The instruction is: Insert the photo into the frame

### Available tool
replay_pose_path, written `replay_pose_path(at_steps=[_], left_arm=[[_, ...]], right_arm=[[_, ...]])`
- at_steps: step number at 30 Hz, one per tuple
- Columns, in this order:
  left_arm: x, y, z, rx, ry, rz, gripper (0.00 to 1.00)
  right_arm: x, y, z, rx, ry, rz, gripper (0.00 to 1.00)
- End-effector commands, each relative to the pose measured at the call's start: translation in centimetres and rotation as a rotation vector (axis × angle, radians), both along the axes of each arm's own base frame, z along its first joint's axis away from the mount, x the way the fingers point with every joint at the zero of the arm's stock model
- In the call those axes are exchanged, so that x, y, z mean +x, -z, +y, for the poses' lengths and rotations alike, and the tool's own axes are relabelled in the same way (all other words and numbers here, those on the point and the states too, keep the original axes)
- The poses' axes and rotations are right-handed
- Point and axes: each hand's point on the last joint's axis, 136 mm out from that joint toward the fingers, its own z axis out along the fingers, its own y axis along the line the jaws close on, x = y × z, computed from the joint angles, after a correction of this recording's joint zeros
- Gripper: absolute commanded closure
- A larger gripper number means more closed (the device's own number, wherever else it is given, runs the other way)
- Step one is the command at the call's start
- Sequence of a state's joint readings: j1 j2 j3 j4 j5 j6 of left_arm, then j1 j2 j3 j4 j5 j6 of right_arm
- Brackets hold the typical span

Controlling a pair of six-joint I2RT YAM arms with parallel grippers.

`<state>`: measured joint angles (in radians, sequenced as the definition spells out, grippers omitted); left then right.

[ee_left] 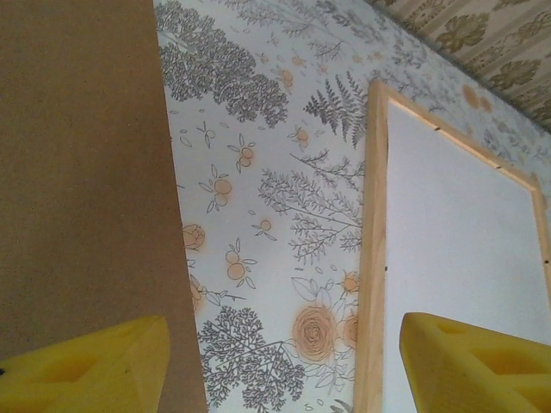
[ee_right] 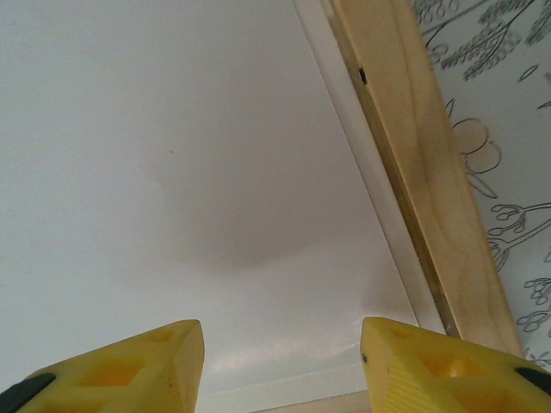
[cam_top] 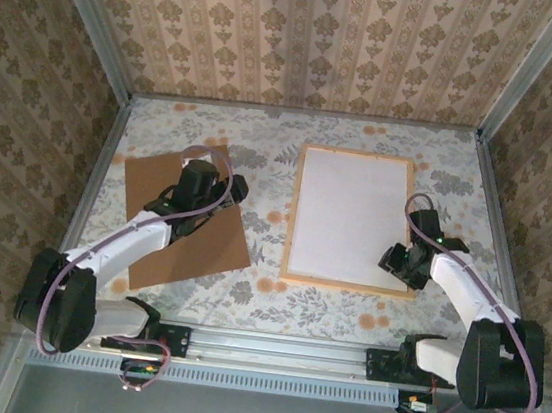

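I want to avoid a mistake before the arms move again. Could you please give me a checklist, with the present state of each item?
1. White sheet lies inside the frame: ok.
2. Sheet lies flat at the near right corner, seen from the right wrist: ok.
3. Printed side faces down: cannot tell, as no print shows.
4. Right tool is open and empty above that corner: ok.
5. Left tool is open and empty: ok.
6. Board lies flat on the table, apart from the frame, ready to be taken: ok.
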<state>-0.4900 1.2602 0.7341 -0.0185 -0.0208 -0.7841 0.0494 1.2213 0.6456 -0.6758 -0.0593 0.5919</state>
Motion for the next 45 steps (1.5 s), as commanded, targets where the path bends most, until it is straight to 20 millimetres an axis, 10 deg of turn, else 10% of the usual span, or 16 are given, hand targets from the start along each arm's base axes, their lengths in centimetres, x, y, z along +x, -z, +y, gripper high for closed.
replay_pose_path(at_steps=[1, 11, 18, 25, 29, 45], left_arm=[[0.6, -0.7, -0.3, 0.018, 0.027, -0.013, 0.27], [1.2, -0.5, -0.1, 0.023, 0.018, -0.008, 0.28], [1.3, -0.4, 0.1, 0.030, 0.015, -0.006, 0.27], [1.5, -0.3, 0.2, 0.052, 0.023, -0.004, 0.27], [1.9, -0.1, 1.6, 0.079, -0.006, 0.004, 0.27], [1.6, -0.5, 2.7, 0.099, -0.022, -0.004, 0.27]], right_arm=[[-0.4, 1.1, 0.4, 0.019, 0.021, 0.040, 0.49], [0.0, 2.7, 0.4, 0.015, 0.030, 0.081, 0.49], [0.1, 0.1, -0.5, -0.047, 0.015, 0.020, 0.49], [1.5, -1.6, 3.7, 0.039, -0.120, -0.070, 0.47], [1.9, -0.6, 6.0, 0.099, -0.174, -0.056, 0.46], [-0.8, 2.2, 4.7, 0.045, -0.138, 0.103, 0.47]])
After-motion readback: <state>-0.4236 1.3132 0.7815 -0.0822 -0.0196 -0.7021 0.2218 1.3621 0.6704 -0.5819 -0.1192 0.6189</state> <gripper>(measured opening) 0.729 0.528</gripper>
